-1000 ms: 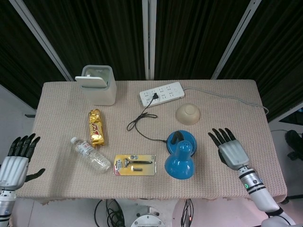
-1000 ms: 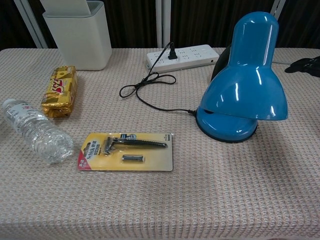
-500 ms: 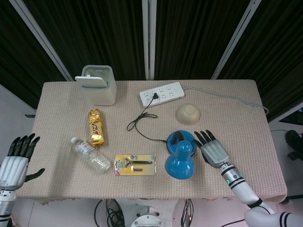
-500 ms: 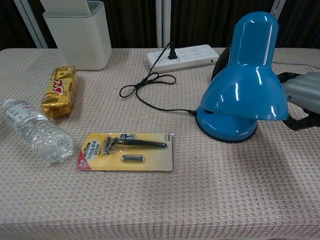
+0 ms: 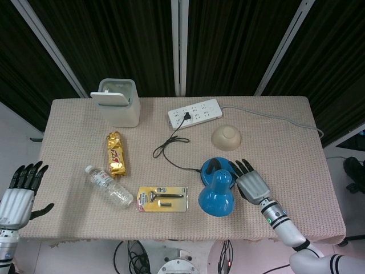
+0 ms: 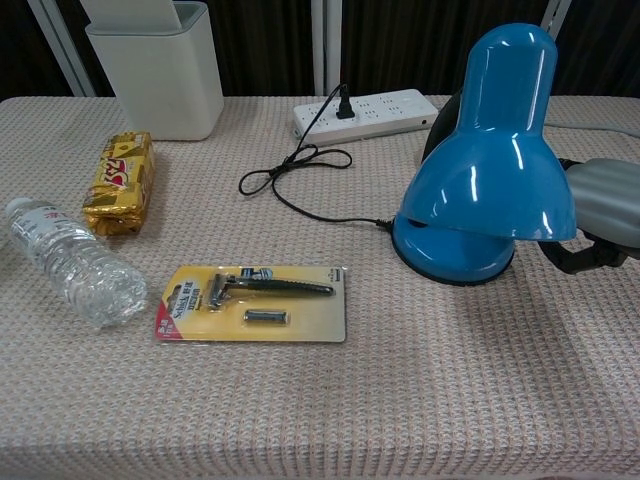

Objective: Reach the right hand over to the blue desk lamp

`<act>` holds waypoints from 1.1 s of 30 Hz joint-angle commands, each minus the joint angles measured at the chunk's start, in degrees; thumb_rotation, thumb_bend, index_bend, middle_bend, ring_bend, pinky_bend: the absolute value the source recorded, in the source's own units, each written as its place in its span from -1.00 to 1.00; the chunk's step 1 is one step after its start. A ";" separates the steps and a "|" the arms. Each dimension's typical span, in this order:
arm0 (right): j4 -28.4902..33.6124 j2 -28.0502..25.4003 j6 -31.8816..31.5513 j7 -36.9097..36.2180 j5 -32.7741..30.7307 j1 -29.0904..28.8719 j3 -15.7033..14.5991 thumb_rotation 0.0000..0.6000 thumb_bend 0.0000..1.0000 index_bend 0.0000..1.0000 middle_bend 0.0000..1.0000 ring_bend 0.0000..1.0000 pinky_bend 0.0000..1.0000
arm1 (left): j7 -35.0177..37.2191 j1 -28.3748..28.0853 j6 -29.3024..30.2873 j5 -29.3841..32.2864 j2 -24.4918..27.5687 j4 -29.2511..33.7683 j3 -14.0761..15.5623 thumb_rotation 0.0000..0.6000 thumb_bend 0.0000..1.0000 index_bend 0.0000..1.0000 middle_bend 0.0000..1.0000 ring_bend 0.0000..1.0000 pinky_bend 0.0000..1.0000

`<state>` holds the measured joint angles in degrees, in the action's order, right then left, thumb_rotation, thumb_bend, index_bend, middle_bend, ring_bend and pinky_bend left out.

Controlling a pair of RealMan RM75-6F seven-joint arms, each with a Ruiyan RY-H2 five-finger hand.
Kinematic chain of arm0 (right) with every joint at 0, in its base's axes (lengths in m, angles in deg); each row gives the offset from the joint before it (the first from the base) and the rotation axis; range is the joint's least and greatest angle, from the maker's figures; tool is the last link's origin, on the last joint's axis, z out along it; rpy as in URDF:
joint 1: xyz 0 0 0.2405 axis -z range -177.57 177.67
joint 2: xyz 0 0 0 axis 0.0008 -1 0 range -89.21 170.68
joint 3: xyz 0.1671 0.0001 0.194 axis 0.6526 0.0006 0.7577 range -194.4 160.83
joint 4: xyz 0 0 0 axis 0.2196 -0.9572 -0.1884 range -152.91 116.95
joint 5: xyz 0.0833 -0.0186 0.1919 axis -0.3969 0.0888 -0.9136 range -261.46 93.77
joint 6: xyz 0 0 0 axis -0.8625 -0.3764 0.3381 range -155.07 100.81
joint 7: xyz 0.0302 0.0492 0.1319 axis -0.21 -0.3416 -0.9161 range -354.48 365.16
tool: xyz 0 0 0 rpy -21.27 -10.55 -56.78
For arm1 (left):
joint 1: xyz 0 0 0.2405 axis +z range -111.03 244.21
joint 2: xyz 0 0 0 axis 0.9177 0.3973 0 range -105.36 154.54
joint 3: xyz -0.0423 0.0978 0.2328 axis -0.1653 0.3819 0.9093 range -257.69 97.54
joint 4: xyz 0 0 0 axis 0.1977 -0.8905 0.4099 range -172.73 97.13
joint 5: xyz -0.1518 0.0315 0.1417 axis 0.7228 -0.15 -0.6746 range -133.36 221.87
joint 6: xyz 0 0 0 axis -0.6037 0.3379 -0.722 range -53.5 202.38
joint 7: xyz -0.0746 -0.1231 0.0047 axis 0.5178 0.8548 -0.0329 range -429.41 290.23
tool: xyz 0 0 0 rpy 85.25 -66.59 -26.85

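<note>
The blue desk lamp (image 5: 217, 188) stands on the table's near right part, its shade tipped toward the front edge; in the chest view the blue desk lamp (image 6: 490, 160) fills the right side. Its black cord (image 5: 169, 149) runs to the white power strip (image 5: 195, 112). My right hand (image 5: 251, 181) lies just right of the lamp base, fingers spread and empty, fingertips close beside the base. In the chest view my right hand (image 6: 600, 215) shows partly behind the shade. My left hand (image 5: 20, 191) hangs open off the table's left edge.
A razor in a yellow pack (image 5: 162, 198) lies left of the lamp. A water bottle (image 5: 108, 186) and a gold snack bar (image 5: 116, 153) lie further left. A white bin (image 5: 117, 101) stands at the back left, and a beige bowl (image 5: 226, 137) sits behind the lamp.
My right hand has moved left across the table, from well right of the lamp to right beside its base. The left hand has not moved.
</note>
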<state>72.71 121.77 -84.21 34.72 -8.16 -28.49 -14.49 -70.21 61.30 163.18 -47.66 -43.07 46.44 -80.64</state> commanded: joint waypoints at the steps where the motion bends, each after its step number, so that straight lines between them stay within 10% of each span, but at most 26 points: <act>1: -0.05 0.12 0.06 0.03 -0.24 -0.10 -0.14 0.86 0.58 -0.51 -1.00 -1.00 -1.00 | 0.15 0.03 0.10 -0.02 0.02 -0.02 -0.01 1.00 -0.99 -1.00 -1.00 -1.00 -1.00; 33: -0.49 0.46 -0.82 0.16 -3.04 -0.17 -1.46 0.86 0.64 -0.49 -1.00 -1.00 -1.00 | 0.34 -0.07 0.07 -0.01 -0.06 -0.19 0.01 1.00 -0.99 -1.00 -1.00 -1.00 -1.00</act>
<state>72.30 122.18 -84.92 34.99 -11.17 -28.76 -15.86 -69.88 61.23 163.25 -47.67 -43.13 46.25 -80.63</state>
